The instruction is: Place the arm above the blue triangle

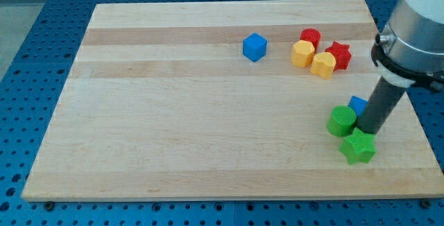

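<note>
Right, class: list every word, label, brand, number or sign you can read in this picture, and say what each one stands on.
None: no readable text anywhere in the view.
The wooden board is bare of print.
The blocks, such as the blue cube and the green star, carry no marks.
The rod ending in my tip, beside the partly hidden blue triangle, shows no label.

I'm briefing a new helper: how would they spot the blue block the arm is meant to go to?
Look at the wooden board's right edge, where the dark rod comes down. My tip sits among three blocks; the blue triangle peeks out just behind the rod, the only blue one beside the green cylinder and green star.
</note>
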Controlling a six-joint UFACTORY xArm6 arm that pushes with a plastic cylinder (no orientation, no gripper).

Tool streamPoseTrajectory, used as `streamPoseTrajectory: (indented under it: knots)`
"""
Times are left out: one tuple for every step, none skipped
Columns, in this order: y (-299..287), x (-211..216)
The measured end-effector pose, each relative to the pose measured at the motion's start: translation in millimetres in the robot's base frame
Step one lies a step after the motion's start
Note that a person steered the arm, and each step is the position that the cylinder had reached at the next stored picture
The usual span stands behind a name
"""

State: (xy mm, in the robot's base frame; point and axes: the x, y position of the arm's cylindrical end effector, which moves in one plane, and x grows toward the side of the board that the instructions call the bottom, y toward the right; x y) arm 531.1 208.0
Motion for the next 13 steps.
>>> streamPoseTrajectory:
  knots:
    - [47.4, -2.6]
    - [71.2, -30.4]
    - [12.7, -53.6]
    - [-13.9, -53.6]
    - [-24.5, -53.6]
    - [-28.4, -53.6]
    - [-20.8, -76.6]
    - [21.2, -90.3]
    - [29.1, -88.8]
    - [22.8, -67.0]
    - [22.6, -60.5]
    - [22.6, -57.8]
    - [22.6, -57.3]
